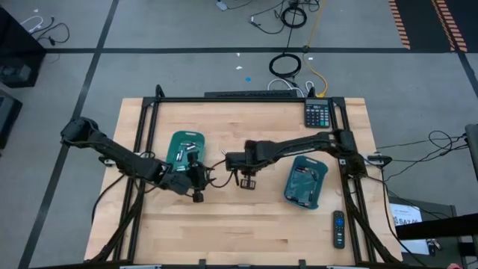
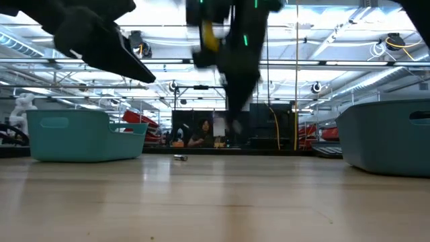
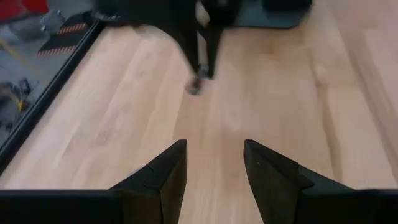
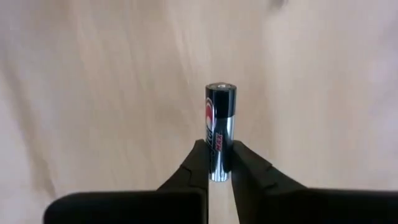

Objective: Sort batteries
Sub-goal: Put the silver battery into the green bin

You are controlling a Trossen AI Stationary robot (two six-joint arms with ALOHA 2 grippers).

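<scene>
A dark battery with a silvery band stands between the fingers of my right gripper, which is shut on it over the middle of the table. In the low view this gripper hangs above the wood. Another small battery lies on its side on the table farther back. My left gripper is open with nothing between its fingers; it hovers just left of the right one, in front of the left teal tray. My right gripper pinches the battery's round body at the end nearest the table between its two fingers. The fingers point steeply down and lie along the battery. Most of its length sticks out past the fingertips, its capped end up, away from the table. It looks lifted clear.
A second teal tray stands to the right of the grippers. A calculator lies at the far right corner and a black remote near the front right. Bare wood lies along the near edge.
</scene>
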